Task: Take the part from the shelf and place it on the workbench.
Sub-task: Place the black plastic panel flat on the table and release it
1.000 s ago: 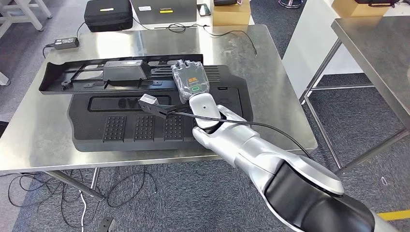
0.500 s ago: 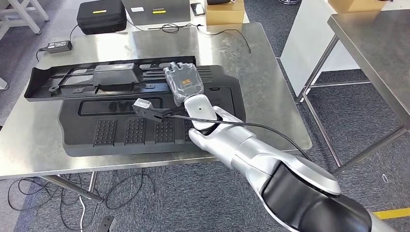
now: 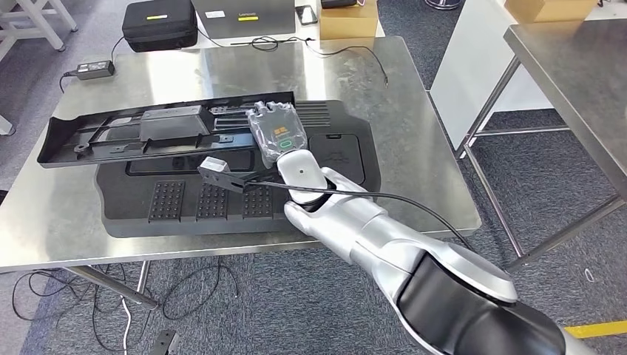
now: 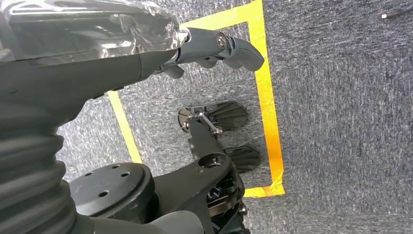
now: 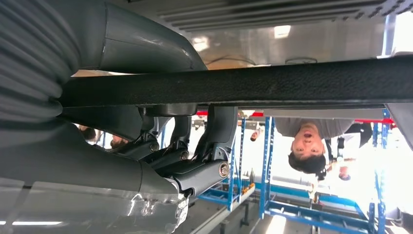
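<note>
Two robot hands belonged to the rig, and the right robot hand (image 3: 277,134) was the one at work, its fingers closed over the near-right edge of a long black plastic panel (image 3: 148,133) and holding it just above the desk (image 3: 414,111). From the right wrist view the dark fingers (image 5: 195,165) curled under the panel's black rim (image 5: 272,83), with the thumb on the other face, so the hold was a clamp across the edge. The panel hung tilted over a larger black moulded part (image 3: 222,200) that lay flat on the steel desk, its far-left end out over bare metal. Judging by its thin ribbed build, the panel was probably light and fairly stiff, yet long enough to sag or swing when held from one end; a hold nearer the middle, on a rib or the raised box section, would likely steady it. The head view gave the whole layout, including a black case (image 3: 160,24) and a cardboard box (image 3: 347,19) at the far edge. The left wrist view showed the left robot hand (image 4: 214,46) hanging over grey carpet with yellow tape, fingers loosely apart and holding nothing.
</note>
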Controlling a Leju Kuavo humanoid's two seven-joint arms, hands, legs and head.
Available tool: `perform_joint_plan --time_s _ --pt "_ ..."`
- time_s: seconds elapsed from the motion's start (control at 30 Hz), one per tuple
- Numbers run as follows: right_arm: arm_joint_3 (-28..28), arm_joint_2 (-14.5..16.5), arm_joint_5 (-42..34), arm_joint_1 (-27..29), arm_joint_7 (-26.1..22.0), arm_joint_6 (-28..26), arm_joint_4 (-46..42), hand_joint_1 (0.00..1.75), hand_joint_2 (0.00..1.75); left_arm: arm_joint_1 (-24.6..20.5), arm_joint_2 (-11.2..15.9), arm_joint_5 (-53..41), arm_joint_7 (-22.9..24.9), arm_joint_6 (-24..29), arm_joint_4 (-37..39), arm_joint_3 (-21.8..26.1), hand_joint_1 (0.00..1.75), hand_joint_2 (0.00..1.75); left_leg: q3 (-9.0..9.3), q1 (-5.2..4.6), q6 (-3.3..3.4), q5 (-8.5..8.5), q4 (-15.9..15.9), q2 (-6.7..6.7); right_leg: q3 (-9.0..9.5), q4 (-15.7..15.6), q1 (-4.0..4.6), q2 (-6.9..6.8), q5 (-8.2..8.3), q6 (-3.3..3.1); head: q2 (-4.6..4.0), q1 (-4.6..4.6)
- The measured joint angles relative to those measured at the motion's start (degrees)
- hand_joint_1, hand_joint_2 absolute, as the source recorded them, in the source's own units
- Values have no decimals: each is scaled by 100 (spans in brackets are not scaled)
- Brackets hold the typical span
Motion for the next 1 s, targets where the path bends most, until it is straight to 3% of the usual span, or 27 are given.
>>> perform_joint_plan --time_s 0.83,0.97,1.0 --pt "0 189 -375 489 20 268 236 175 175 -157 0 -257 163 -48 -1 -2 0 175 2 0 1 -1 1 -3 6 -6 0 -3 0 1 0 1" --pt "0 207 -412 559 -13 261 267 0 0 -160 0 -292 175 -49 -1 -2 0 175 3 0 1 -1 1 -3 6 -6 -1 -3 1 1 0 3" --pt "0 211 -417 570 -15 255 273 0 0 -162 0 -309 175 -49 -1 -2 0 175 3 0 1 -1 1 -3 6 -6 -1 -3 1 1 0 3"
